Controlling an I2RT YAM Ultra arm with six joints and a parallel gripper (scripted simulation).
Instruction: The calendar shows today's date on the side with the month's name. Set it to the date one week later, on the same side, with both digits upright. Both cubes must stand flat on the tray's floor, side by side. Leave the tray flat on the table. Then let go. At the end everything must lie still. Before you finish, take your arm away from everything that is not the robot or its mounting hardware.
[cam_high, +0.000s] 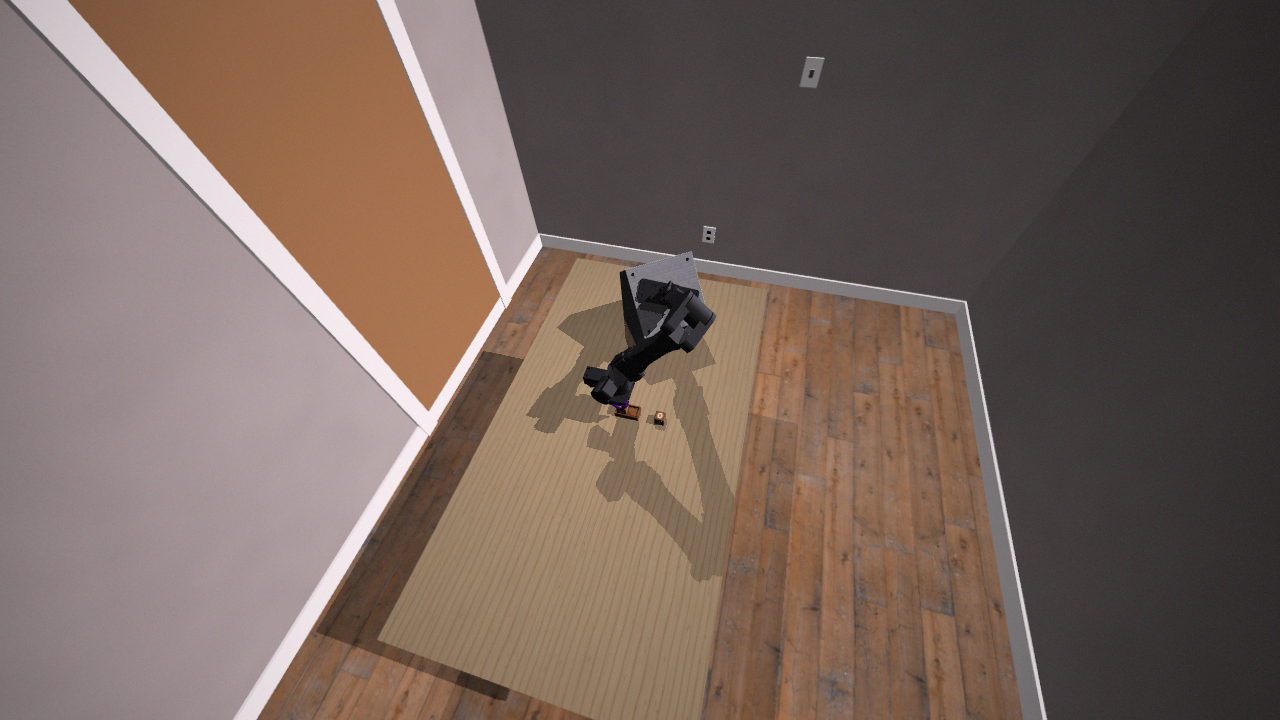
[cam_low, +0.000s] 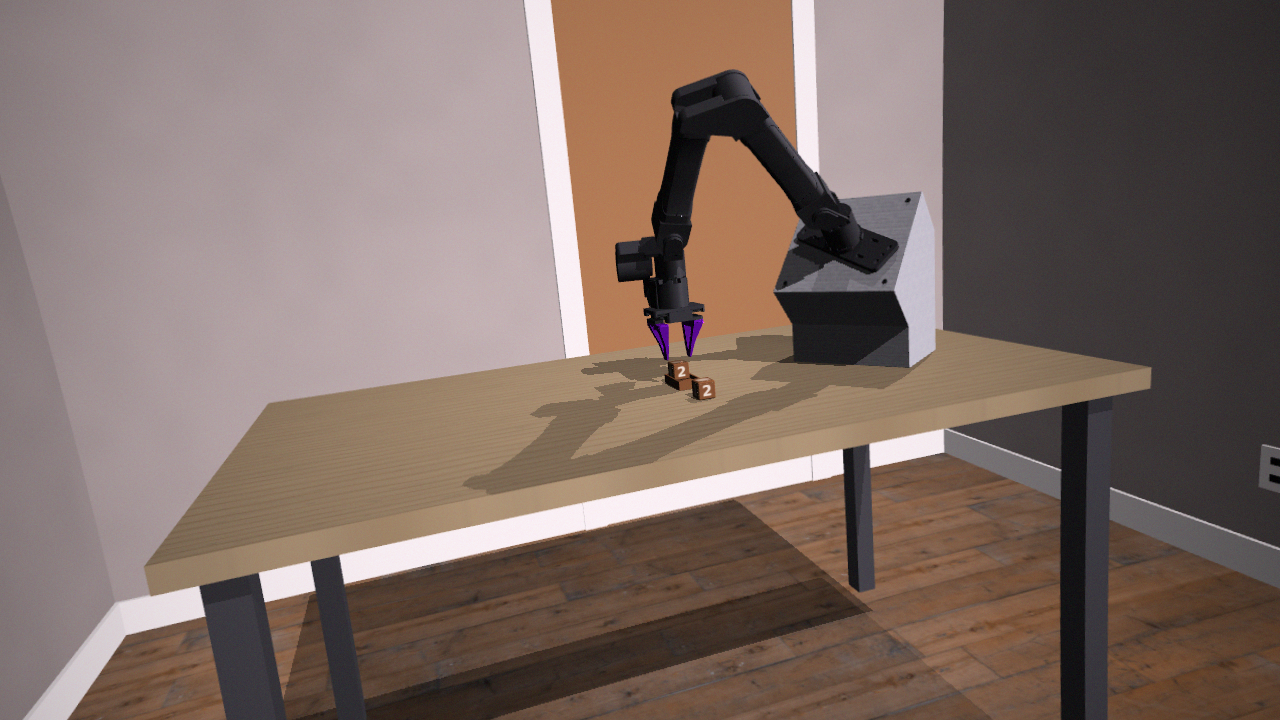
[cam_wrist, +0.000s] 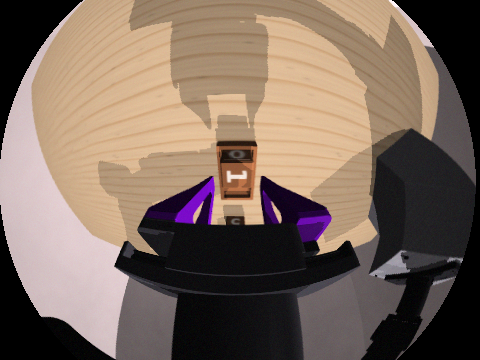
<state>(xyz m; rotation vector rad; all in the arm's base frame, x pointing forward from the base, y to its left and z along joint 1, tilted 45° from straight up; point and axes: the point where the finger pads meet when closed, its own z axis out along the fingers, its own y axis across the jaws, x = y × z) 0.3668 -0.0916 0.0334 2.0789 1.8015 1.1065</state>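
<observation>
A brown tray lies flat on the table. One brown cube stands in one end of the tray, with a 2 facing the exterior camera. The wrist view shows a sideways 1 on its top and a 0 on a shaded side. The other cube stands on the table, off the tray's other end, with an upright 2 facing the exterior camera. My gripper is open and empty, pointing down just above the tray's cube. Any month's name cannot be read.
The wooden table bears the grey arm base behind the tray and cubes. The arm's shadows fall across the table. The loose cube is close to the tray, with a small gap between them.
</observation>
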